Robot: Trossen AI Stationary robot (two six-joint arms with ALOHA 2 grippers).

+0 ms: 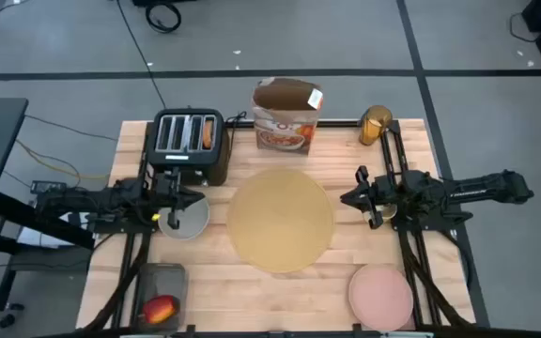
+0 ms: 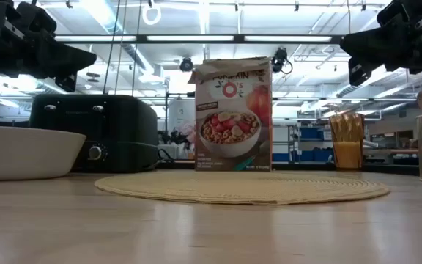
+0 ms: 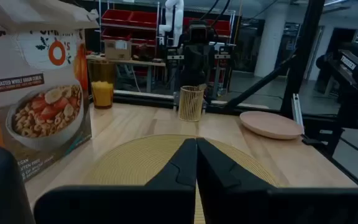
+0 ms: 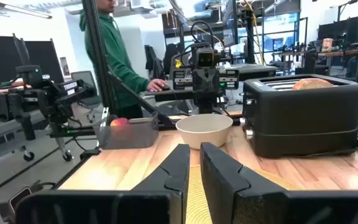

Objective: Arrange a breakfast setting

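Grippers first: my left gripper [image 1: 198, 195] hangs above the rim of the grey bowl [image 1: 185, 217], fingers pressed together with nothing between them. My right gripper [image 1: 348, 198] hovers just off the right edge of the large round tan woven placemat [image 1: 280, 218], its fingers nearly together with only a thin gap and holding nothing.

The placemat lies bare in the middle of the wooden table [image 1: 252, 291]. The bowl sits just left of it, in front of the black toaster [image 1: 189, 143], and a toasted bread round [image 1: 207, 134] stands in one toaster slot. A red-yellow apple [image 1: 161, 308] rests in a small grey tray [image 1: 158, 278] at the near left corner. The pink plate [image 1: 380, 294] lies at the near right. The amber glass [image 1: 375, 124] stands at the far right, beside a brown cereal box [image 1: 286, 115] behind the placemat.
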